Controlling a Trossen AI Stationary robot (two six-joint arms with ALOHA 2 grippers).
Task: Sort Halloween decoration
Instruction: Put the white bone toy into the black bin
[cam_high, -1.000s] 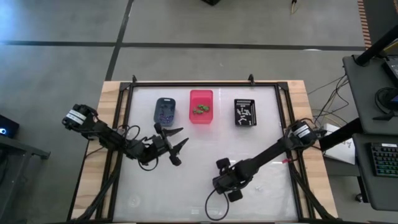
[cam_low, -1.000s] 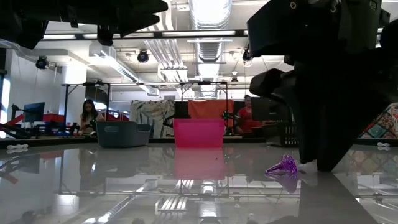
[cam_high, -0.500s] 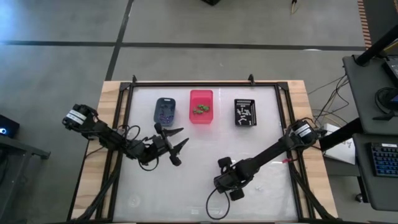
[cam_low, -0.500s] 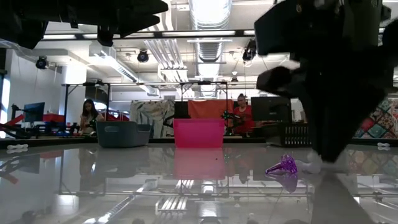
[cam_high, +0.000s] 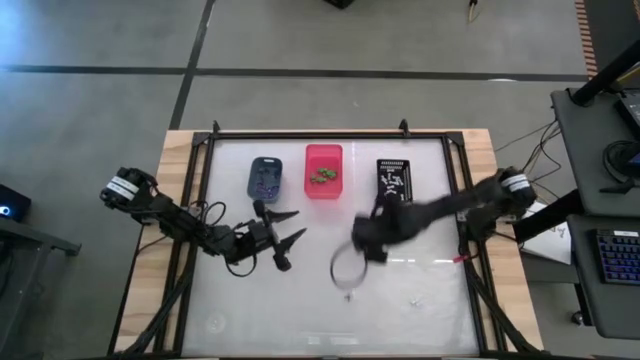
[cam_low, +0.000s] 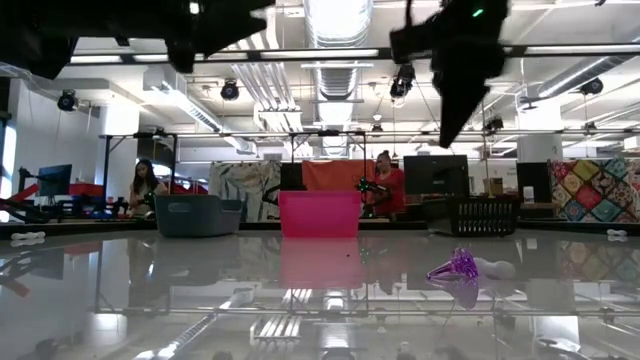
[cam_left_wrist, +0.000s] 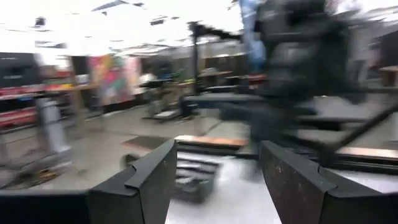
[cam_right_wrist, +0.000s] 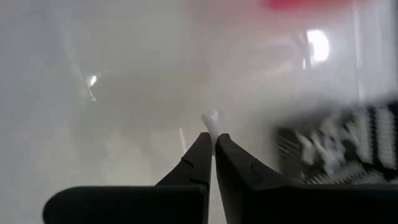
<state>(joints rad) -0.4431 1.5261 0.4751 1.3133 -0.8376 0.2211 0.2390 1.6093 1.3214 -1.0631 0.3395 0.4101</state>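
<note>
A small white trinket (cam_right_wrist: 210, 118) pokes out just past the tips of the right gripper (cam_right_wrist: 212, 142), jaws clenched on it (left gripper (cam_high: 283, 237) released) above the bench (cam_high: 420, 270).

The right gripper (cam_high: 368, 236) is smeared by motion in the high view, so its fingers cannot be made out there. In the right wrist view a small white piece (cam_right_wrist: 211, 118) is seen at the closed fingertips, but its shape is too blurred to be named. The black bin (cam_right_wrist: 339, 149) beside it is smeared and cut off by the picture's edge. In the left wrist view the right arm (cam_left_wrist: 292, 56) is blurred. The contents of the blue-grey bin (cam_high: 265, 177) are too small to be told apart.
</note>
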